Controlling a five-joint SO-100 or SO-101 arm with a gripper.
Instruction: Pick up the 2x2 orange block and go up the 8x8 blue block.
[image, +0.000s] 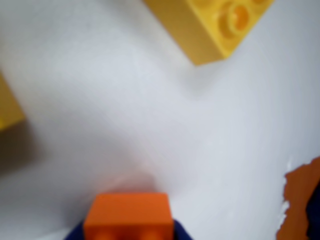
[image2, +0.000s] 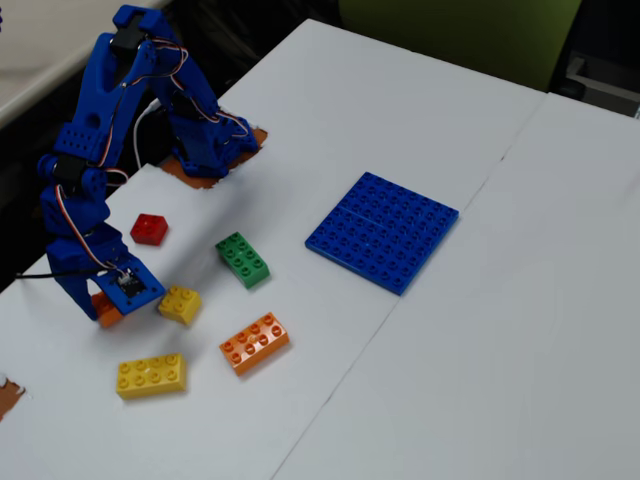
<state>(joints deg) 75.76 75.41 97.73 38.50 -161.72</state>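
The 2x2 orange block (image: 128, 215) (image2: 105, 309) sits between the fingers of the gripper (image2: 108, 305), low near the white table (image2: 400, 100). It is square, so it has no long side. In the wrist view its studs face the bottom edge of the picture, and dark blue finger parts show on both sides of it. The fingers look closed snug on it. I cannot tell if it still touches the table or is a bit above it.

Just beside the fingers, to the right in the fixed view, lies a small yellow brick (image2: 180, 304). Below the fingers in that view lies a long yellow brick (image2: 151, 375) (image: 210, 25). A long orange brick (image2: 254, 342) lies farther right. A red brick (image2: 149, 229) sits above the fingers, and a green brick (image2: 242, 259) is tilted, up and to the right.

The 8x8 blue block (image2: 383, 231) lies flat, well apart from the fingers, far to the right in the fixed view. It is roughly in line with the table's edges. The table around it is bare and wide.

The table is smooth and white, made of two boards with a thin seam. Its left edge is close to the arm (image2: 110, 130). Behind the table the room is dark, with something green at the top.
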